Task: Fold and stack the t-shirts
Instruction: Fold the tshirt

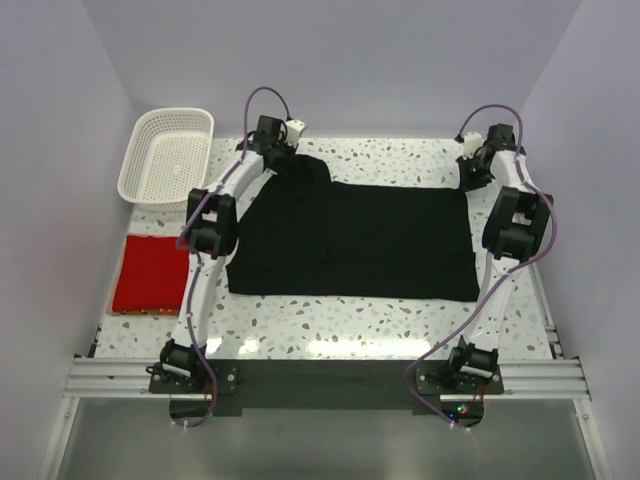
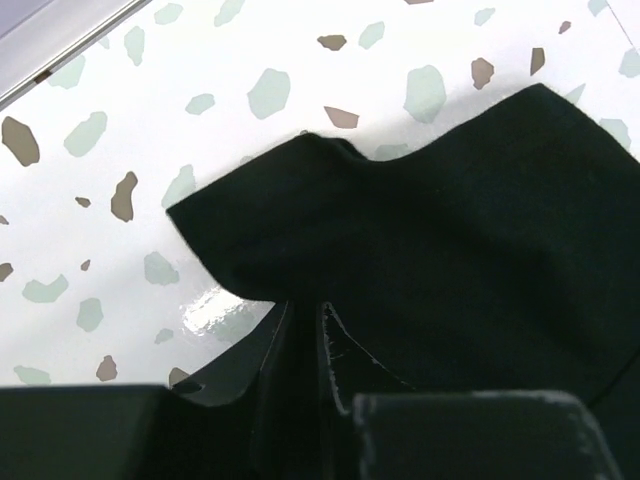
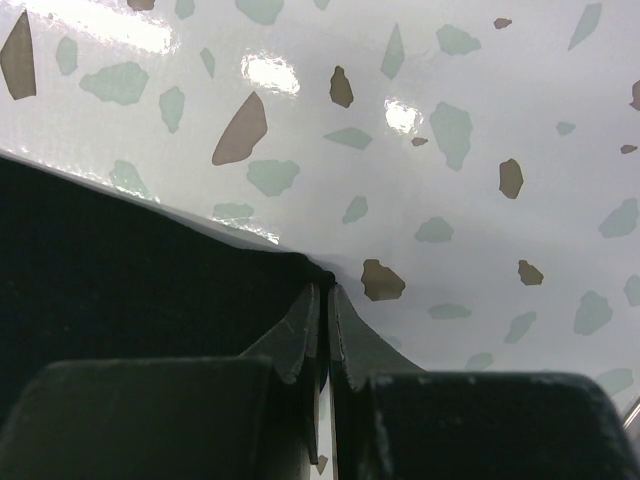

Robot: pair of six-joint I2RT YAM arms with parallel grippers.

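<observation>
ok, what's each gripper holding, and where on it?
Both pinch the black t-shirt: the right gripper at its far right corner, the left gripper at its far left corner.

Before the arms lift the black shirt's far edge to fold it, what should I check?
1. Left fingers closed on a far corner of the black t-shirt: ok.
2. Right fingers shut on its other far corner: ok.
3. Cloth lying flat: not ok, creased near the left arm.
4. Red t-shirt clear of the fold: ok, folded beside it, apart.
5. Basket clear of the black cloth: ok.
</observation>
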